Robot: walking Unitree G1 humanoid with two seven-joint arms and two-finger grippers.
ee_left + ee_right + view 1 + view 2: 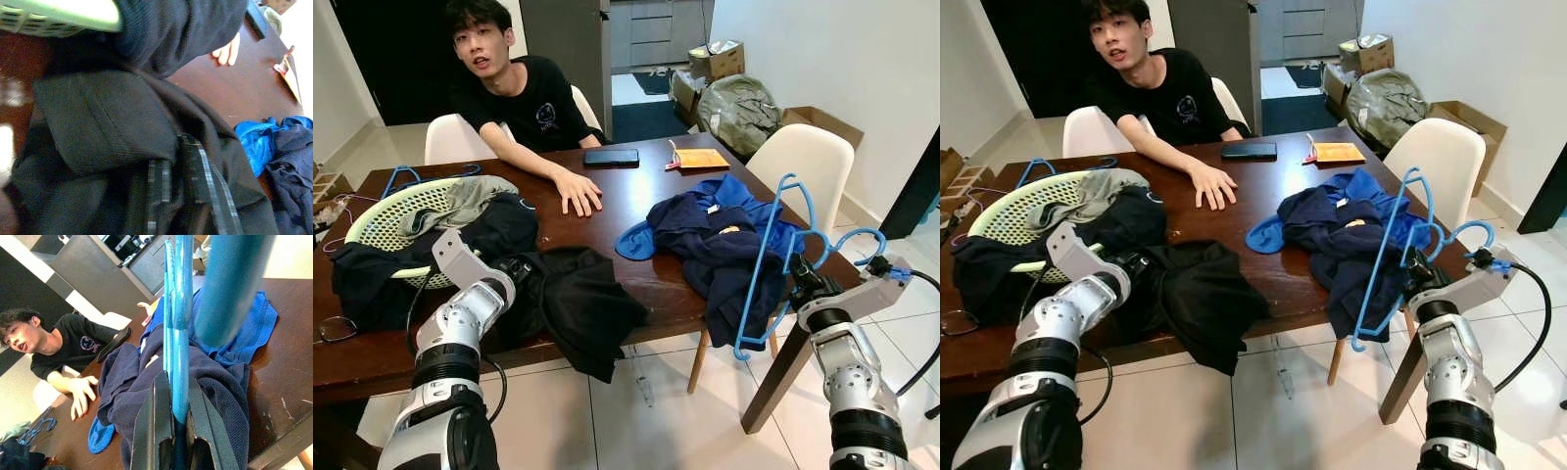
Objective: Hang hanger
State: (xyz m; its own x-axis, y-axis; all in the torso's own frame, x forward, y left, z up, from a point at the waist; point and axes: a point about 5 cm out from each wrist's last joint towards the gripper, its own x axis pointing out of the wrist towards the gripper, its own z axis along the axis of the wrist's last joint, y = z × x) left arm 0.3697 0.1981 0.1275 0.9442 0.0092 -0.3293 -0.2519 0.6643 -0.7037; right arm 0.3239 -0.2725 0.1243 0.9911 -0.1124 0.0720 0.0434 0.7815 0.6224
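The right gripper [172, 431] pinches a thin blue plastic hanger [771, 257], held tilted off the dark wooden table's [636, 201] right corner against a crumpled navy knit garment [720, 250]. The left gripper [516, 269] is buried in soft black clothing [578, 304] at the near edge; I cannot tell its fingers' spread. A person's hand [578, 191] lies flat mid-table.

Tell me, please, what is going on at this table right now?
The robot stands at a wooden table strewn with laundry. Its right gripper is shut on a blue hanger, holding it upright beside a heap of navy and blue clothes. Its left gripper reaches into a black garment near a green laundry basket. A person sits opposite, a hand flat on the table.
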